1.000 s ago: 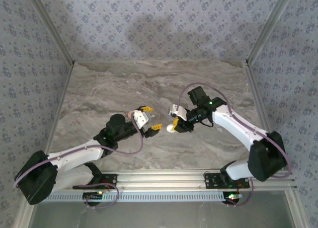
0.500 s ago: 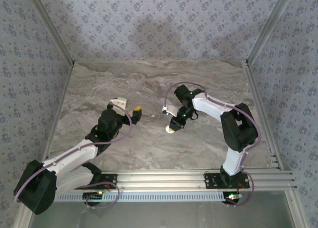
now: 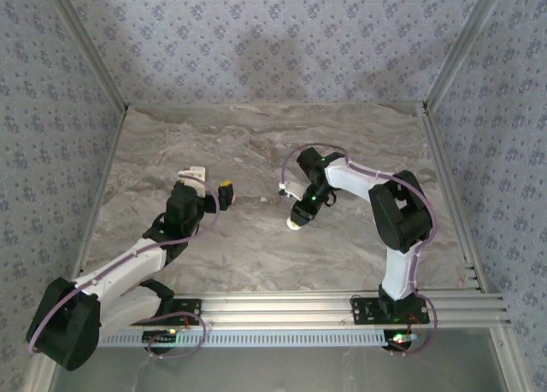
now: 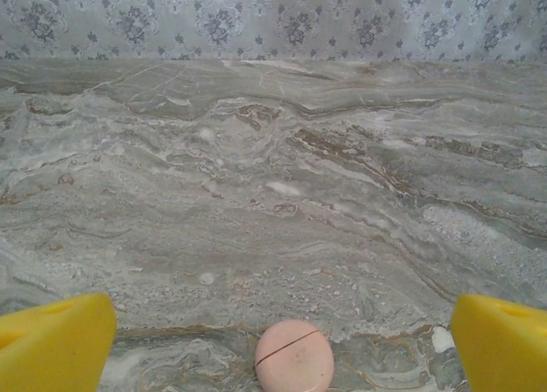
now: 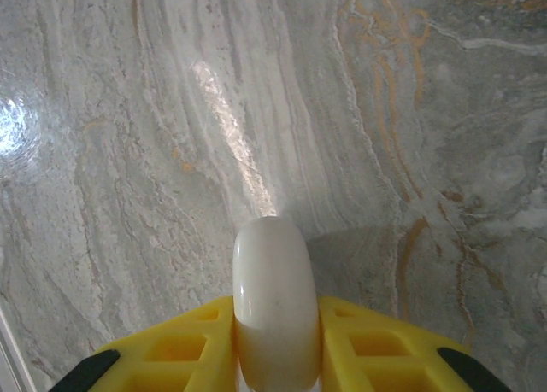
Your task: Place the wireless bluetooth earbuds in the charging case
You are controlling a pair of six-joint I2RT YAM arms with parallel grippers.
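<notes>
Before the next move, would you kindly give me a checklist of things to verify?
1. Right gripper shut on the white rounded piece: ok.
2. Left gripper open: ok.
3. Pink disc centred in the left wrist view: not ok, it sits at the bottom edge.
4. Pink disc opened: not ok, its seam looks closed.
5. Tiny white piece near the disc is an earbud: cannot tell.
</notes>
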